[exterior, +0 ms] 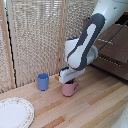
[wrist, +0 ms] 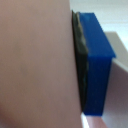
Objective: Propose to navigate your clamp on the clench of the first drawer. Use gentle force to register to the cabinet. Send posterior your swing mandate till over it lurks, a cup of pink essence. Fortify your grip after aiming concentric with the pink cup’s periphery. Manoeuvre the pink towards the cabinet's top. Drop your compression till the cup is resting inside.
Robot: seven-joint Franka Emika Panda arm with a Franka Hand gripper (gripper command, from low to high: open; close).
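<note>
Gripping the smooth pink cup (exterior: 69, 89) at its rim, the clamp's (exterior: 69, 78) blue-tipped fingers (wrist: 96, 65) press its wall; it stands on the planked wooden table (exterior: 95, 107), beside a cylindrical blue cup (exterior: 43, 81).

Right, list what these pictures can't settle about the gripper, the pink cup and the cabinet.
- Gripper: in the exterior view its housing and the cup hide its fingertips, so their exact place on the cup's wall is unclear.
- Pink cup: rim covered by the gripper; the wrist view shows only a pink blur beside one blue finger.
- Cabinet: cut off by the exterior view's right edge, handles blurred.
</note>
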